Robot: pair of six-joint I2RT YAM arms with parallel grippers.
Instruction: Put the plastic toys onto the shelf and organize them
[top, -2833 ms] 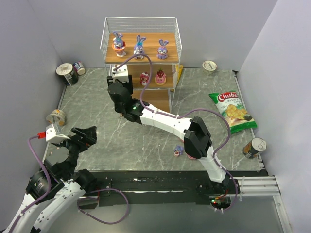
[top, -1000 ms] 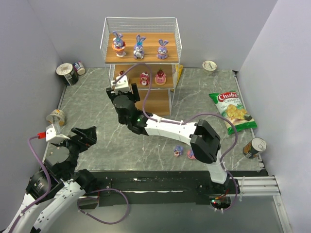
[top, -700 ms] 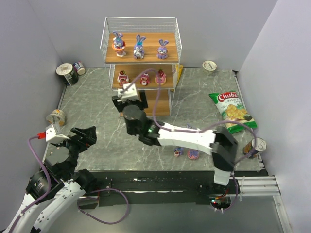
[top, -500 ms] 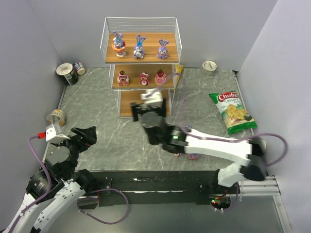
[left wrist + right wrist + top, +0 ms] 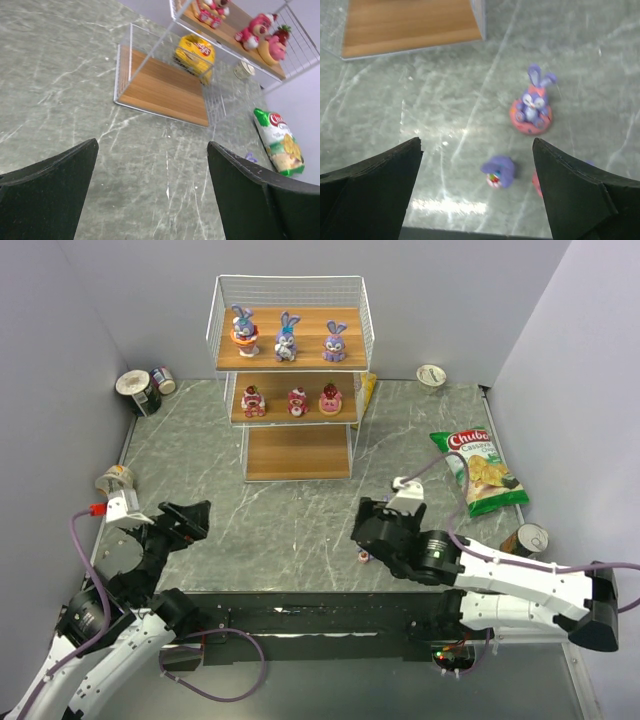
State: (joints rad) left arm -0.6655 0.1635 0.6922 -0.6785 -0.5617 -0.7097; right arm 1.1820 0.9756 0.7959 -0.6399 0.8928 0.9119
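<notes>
Six toys (image 5: 298, 400) on shelf (image 5: 297, 452), bunny (image 5: 532, 107) outside

Plain pale-grey walls (image 5: 450, 300) close in the evenly lit grey-green marbled tabletop (image 5: 190, 455) at nine, twelve and three o'clock.

grey table (image 5: 200, 465) bears shelf (image 5: 297, 452), toys (image 5: 532, 107), bag (image 5: 478, 470), cans (image 5: 138, 390).

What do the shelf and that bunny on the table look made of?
Shelf: brown boards with visible grain, probably wood or laminate, matte; thin white wire frame, likely coated metal. Bunny: smooth, solid purple and pink, looks like moulded plastic; blur hides detail.
</notes>
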